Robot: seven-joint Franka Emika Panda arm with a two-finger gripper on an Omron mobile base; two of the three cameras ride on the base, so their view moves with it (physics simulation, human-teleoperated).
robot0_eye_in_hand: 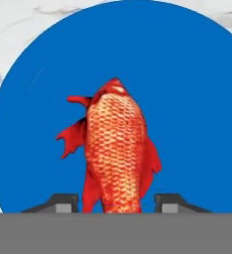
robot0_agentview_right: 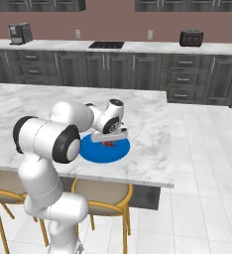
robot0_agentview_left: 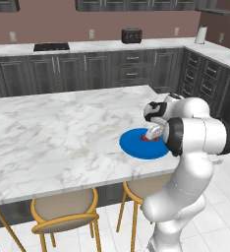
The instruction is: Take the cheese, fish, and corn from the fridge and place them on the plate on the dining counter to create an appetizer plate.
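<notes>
The red-orange fish [robot0_eye_in_hand: 115,144] lies on the blue plate [robot0_eye_in_hand: 197,99], which sits near the front edge of the marble dining counter [robot0_agentview_left: 63,133]. My gripper [robot0_eye_in_hand: 116,202] points down at the plate, one dark tip on each side of the fish's end. A narrow gap shows on both sides, so the jaws are open and not pressing on it. In the left base view the gripper [robot0_agentview_left: 151,135] hangs low over the plate [robot0_agentview_left: 136,147] and the fish [robot0_agentview_left: 147,139]. In the right base view the gripper [robot0_agentview_right: 113,140] hovers over the fish [robot0_agentview_right: 108,144] on the plate [robot0_agentview_right: 95,154].
Yellow-framed stools [robot0_agentview_left: 63,211] stand under the counter's near edge, with another stool [robot0_agentview_right: 103,198] by my base. Dark wall cabinets with a marble worktop run along the back, holding a toaster [robot0_agentview_left: 131,35], a paper towel roll [robot0_agentview_left: 201,34] and a coffee machine [robot0_agentview_right: 20,32].
</notes>
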